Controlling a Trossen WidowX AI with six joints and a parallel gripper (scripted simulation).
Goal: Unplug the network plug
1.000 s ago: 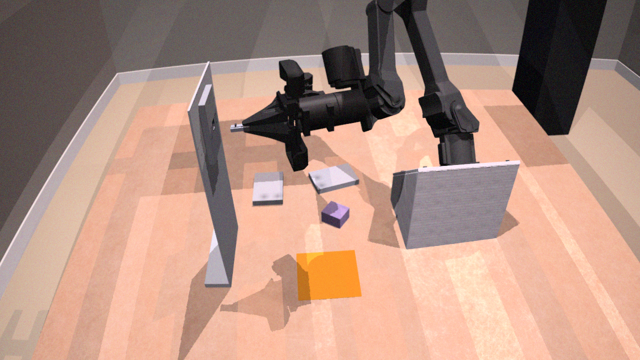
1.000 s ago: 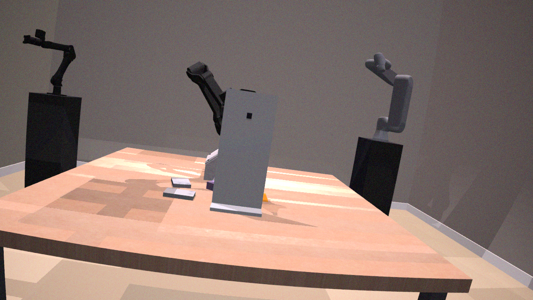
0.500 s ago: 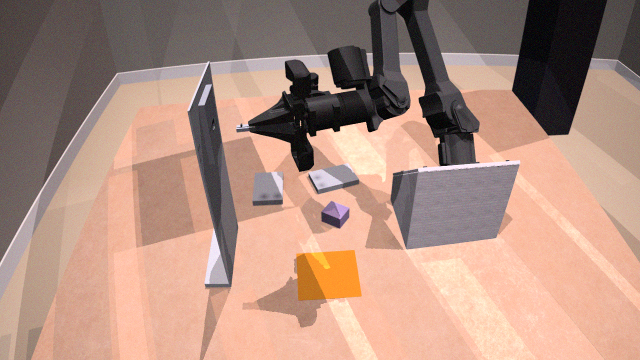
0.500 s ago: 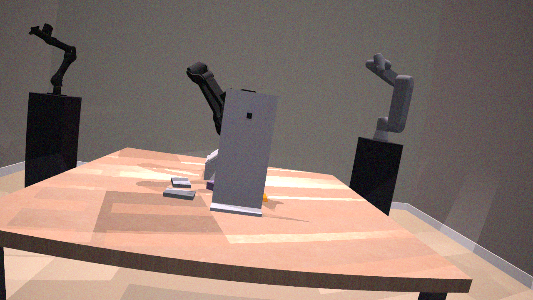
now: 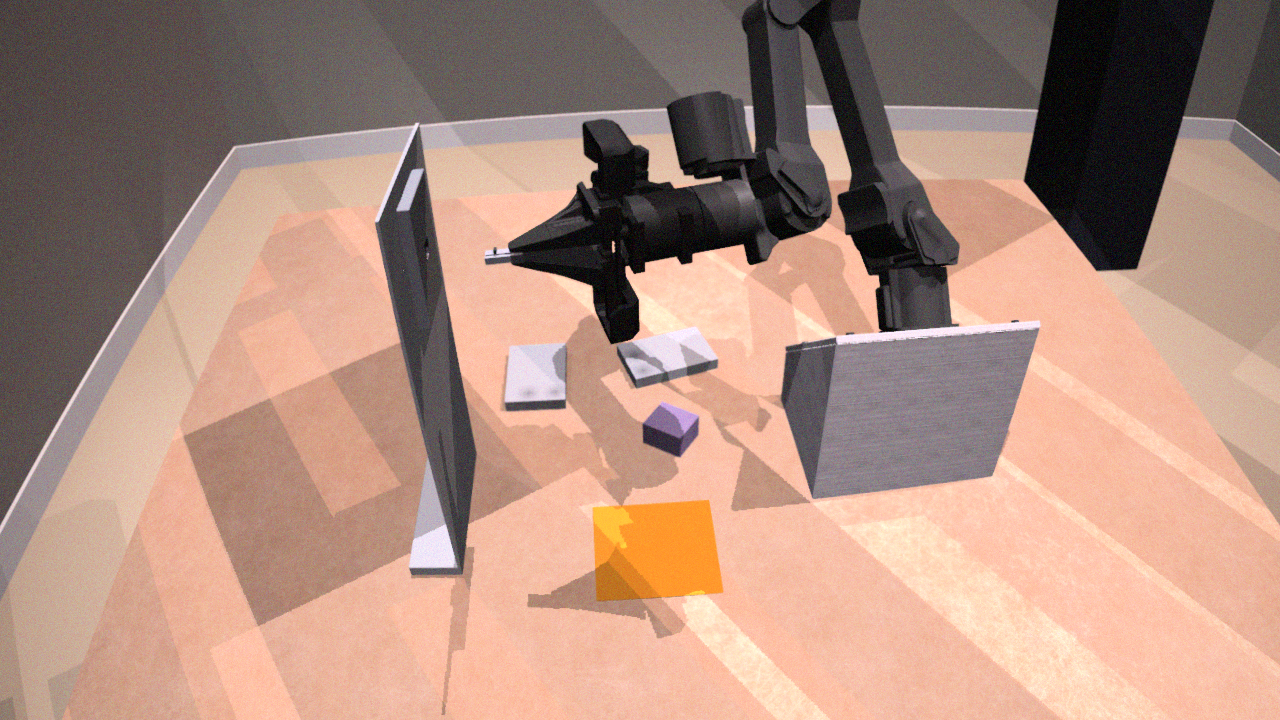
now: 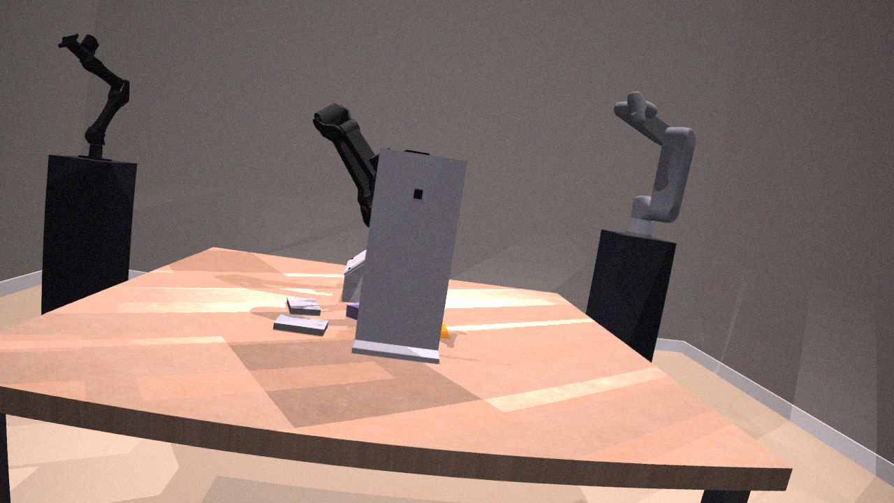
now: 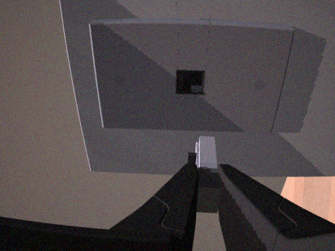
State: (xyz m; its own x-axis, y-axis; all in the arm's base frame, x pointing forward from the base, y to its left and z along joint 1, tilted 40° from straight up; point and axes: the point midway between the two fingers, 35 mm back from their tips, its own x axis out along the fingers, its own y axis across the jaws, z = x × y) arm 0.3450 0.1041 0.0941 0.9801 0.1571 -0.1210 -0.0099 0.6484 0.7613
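The claw [image 5: 511, 254] [image 7: 206, 175] grips the pale plug [image 5: 496, 256] [image 7: 207, 151], held clear of the socket [image 7: 190, 82], above the desk [image 5: 295, 555] [image 6: 562, 431]. Its rear end is hidden between the fingertips. In the exterior view the upright panel [image 5: 438, 358] [image 6: 409, 263] [image 7: 139, 150], standing toward the desk's near edge, covers claw and plug, and leaves only a sliver of the orange square [image 5: 657, 550] [image 6: 445, 332] showing.

robotics lab | robot arms on black pedestals [image 6: 85, 234] | wooden table [image 5: 313, 662] [image 6: 387, 437]
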